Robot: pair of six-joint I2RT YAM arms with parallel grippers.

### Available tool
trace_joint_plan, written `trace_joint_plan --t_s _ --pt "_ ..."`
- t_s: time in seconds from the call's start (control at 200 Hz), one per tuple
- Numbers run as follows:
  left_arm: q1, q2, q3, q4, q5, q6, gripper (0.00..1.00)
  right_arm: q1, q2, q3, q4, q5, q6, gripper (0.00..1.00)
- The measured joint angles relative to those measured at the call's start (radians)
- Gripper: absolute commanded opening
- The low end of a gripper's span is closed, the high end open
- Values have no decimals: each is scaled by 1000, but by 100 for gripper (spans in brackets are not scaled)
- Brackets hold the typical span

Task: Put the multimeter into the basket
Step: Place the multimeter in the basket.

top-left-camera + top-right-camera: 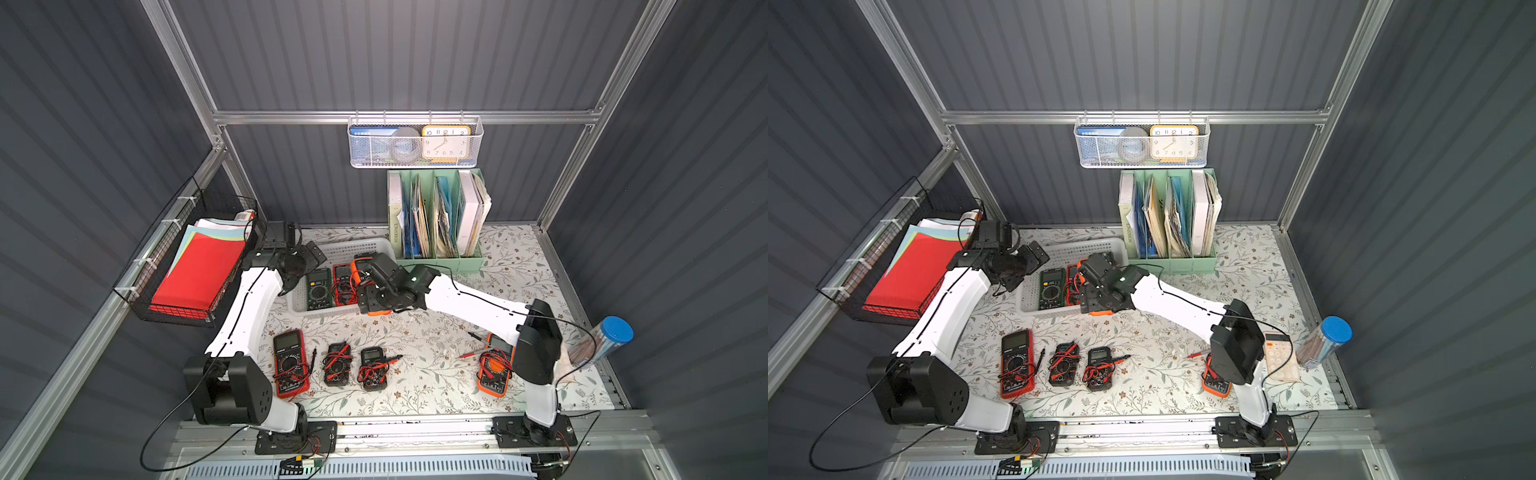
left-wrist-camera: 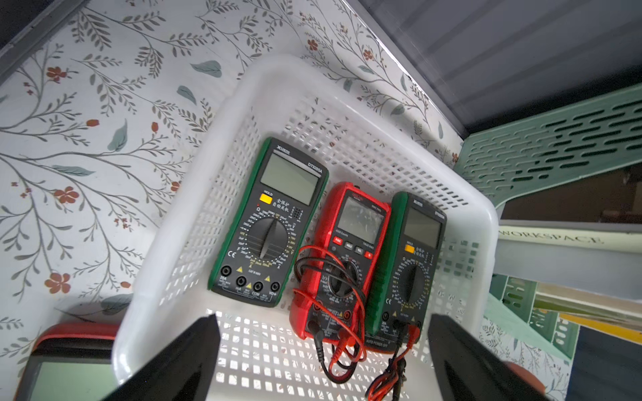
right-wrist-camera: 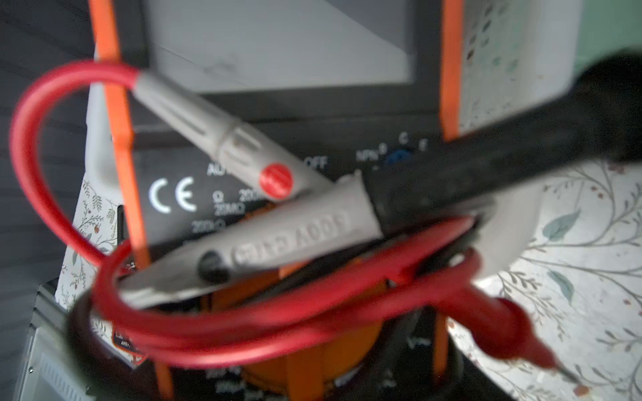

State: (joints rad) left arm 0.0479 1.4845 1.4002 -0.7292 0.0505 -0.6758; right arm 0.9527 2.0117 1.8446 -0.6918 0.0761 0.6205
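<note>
Grey ribbed walls (image 1: 374, 62) and an aluminium frame (image 1: 395, 117) box in the table (image 1: 436, 399), which has a pale floral cover. On my screens the basket (image 1: 345, 248) sits at 11 o'clock on it. My right gripper (image 1: 370, 299) grips the orange meter (image 1: 360, 264) over the basket's 4 o'clock corner, the meter's lower end jutting past the near rim. My left gripper (image 2: 323, 317) hangs over the 10 o'clock corner with its fingers (image 2: 180, 357) spread wide, holding nothing. The left wrist view shows three meters lying inside: a green meter (image 2: 267, 222), a red meter (image 2: 344, 257) and a second green meter (image 2: 410, 264), which the right gripper hides in both top views. The right wrist view is blurred and gives only the orange meter's face, with a red lead (image 3: 45, 145) and grey probes (image 3: 243, 145) across it. A calculator (image 1: 1281, 359) at 3 o'clock shows plainly in a top view. At 7 o'clock lies a row (image 1: 337, 363) of three more meters. My right arm (image 1: 469, 303) half covers a spare orange meter (image 1: 492, 374) at 4 o'clock. A file rack (image 1: 436, 216) stands at 12 o'clock, just beside the basket, and a blue-capped tube (image 1: 602, 345) leans at 3 o'clock.
</note>
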Motion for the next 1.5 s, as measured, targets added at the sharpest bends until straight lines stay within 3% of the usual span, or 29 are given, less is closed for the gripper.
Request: trace_joint_plan --t_s 0.345,0.475,0.745,1.021,1.341,1.501 --pt "34 -9 -6 7 26 0 99 -2 372 553 -77 26 -37 45" --pt "43 -13 -16 7 24 0 99 -10 470 673 -95 42 -34 46" --pt "50 -56 -18 7 2 -1 99 -37 569 703 -105 47 2 51" --pt "50 -60 -18 6 2 -1 99 -40 592 721 -114 40 18 82" --pt "50 -60 -18 3 2 -1 99 -39 583 717 -96 37 29 99" --pt "50 -60 -18 0 6 -1 99 -38 534 702 -75 38 31 99"
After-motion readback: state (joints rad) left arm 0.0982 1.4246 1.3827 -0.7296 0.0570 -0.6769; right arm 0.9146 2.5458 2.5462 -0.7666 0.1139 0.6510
